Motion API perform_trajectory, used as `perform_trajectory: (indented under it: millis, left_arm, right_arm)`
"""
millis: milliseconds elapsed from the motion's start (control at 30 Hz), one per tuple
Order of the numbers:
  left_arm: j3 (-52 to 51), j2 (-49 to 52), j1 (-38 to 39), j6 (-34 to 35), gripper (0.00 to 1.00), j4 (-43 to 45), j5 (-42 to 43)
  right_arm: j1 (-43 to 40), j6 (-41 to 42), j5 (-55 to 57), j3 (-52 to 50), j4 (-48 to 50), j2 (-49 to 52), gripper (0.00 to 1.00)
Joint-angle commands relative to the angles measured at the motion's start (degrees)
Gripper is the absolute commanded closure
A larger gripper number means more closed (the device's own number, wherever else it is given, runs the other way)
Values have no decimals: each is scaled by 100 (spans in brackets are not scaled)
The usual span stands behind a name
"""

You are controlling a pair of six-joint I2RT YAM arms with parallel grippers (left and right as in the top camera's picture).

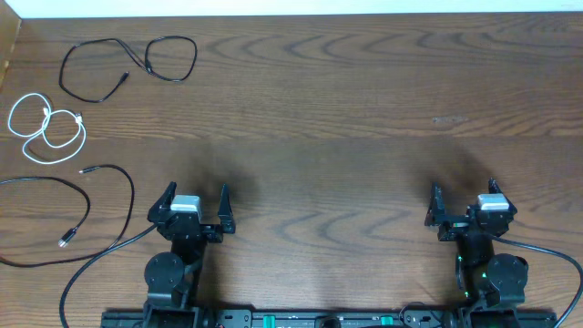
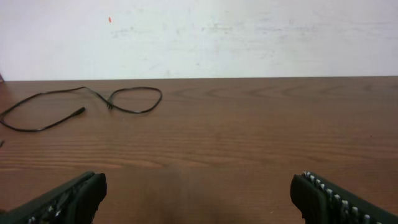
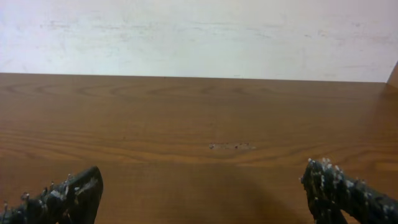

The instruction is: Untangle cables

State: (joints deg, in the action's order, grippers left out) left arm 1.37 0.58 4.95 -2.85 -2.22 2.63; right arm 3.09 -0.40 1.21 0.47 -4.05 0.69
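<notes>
Two grippers, the left gripper [image 1: 196,194] and the right gripper [image 1: 464,193], sit with jaws spread wide, holding nothing. From the left gripper, the near black cable [image 1: 87,205] lies at nine o'clock, the white cable [image 1: 46,112] at ten and the far black cable [image 1: 125,76] at eleven, each apart.

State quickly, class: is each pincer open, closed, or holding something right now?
Left pincer: open, holding nothing.
Right pincer: open, holding nothing.

Wood table [image 1: 364,109]; two black cables [image 1: 194,59]; white cable [image 1: 47,114]
</notes>
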Motion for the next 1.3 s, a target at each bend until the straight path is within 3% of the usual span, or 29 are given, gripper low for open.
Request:
perform_trajectory:
  millis: [0,1267]
  left_arm:
    - [-114,-35,-28,-55,0,-197,-168]
    - [-114,-35,-28,-55,0,-197,-168]
  right_arm:
    - [33,55,-11,-15,-22,-31,1]
    - [-221,55,-28,-15,-22,-31,1]
